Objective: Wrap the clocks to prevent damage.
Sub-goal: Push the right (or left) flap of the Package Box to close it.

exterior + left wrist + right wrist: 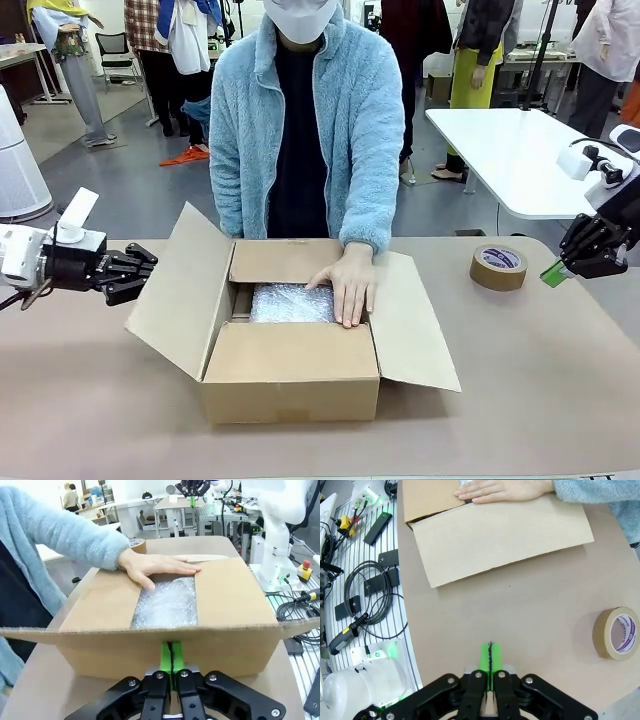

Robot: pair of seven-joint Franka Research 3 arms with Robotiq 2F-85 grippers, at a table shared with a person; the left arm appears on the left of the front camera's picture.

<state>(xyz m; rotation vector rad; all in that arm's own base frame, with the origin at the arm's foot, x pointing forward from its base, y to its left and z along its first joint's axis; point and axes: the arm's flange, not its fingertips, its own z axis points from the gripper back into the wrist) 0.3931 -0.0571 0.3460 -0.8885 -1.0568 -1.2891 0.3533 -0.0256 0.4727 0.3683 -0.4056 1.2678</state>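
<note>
An open cardboard box [290,375] stands mid-table with a bubble-wrap bundle [290,303] inside; the clocks are hidden. The person's hand [347,285] rests flat on the bundle and the box's right edge. My left gripper [150,265] hovers shut and empty just left of the box's left flap. In the left wrist view its green pads [171,652] meet in front of the box [235,595], with the bubble wrap [167,605] and hand [155,567] beyond. My right gripper [553,273] hangs shut and empty at the far right; its wrist view shows the gripper [490,657] above bare table.
A roll of brown tape [498,267] lies right of the box, near my right gripper, and also appears as the tape roll [618,633] in the right wrist view. The box's right flap [505,535] lies spread out. Cables [375,595] sit beyond the table's edge.
</note>
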